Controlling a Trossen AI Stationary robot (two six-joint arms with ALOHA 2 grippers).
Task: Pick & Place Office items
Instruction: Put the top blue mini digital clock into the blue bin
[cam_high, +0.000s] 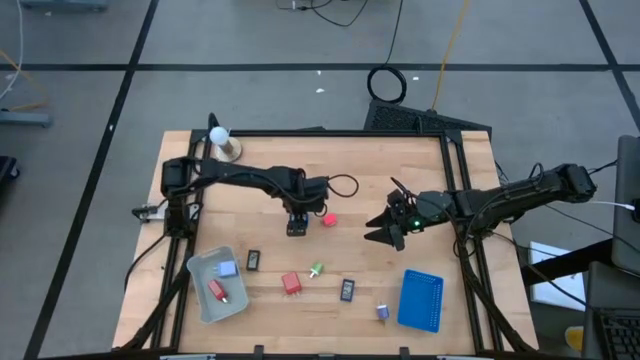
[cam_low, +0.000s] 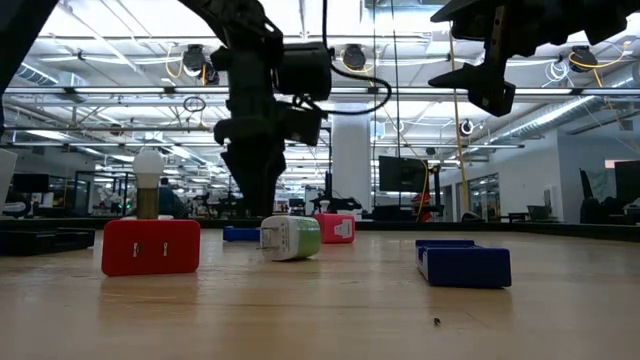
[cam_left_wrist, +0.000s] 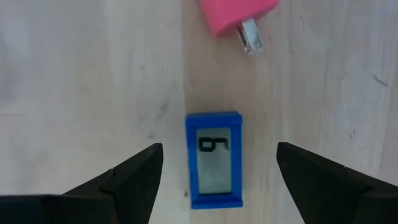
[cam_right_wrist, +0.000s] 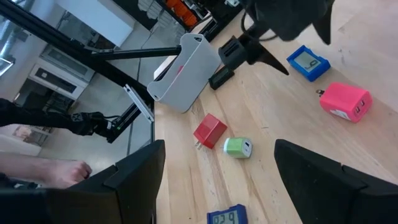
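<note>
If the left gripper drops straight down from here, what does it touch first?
Probably the small blue-framed rectangular timer: it lies on the wood centred between the left gripper's open fingers; its height above it is unclear.

You are working over a table (cam_high: 350, 190) of pale wood, its grain running in long streaks, smooth and matt with a faint sheen in the low view. At the centre of the left wrist view, the blue block (cam_left_wrist: 214, 159) looks like moulded plastic, satin, framing a dull grey display window. At the top of that frame, the pink block (cam_left_wrist: 237, 14) is matt plastic with bright metal prongs. The left gripper (cam_left_wrist: 214, 177) has matt black plastic-looking fingers. In the low view's left half, the red block (cam_low: 151, 246) is smooth plastic. At lower left of the high view, the grey tray (cam_high: 215, 283) looks like opaque plastic; at lower right, the blue tray (cam_high: 421, 300) shows a finely ribbed surface.
</note>
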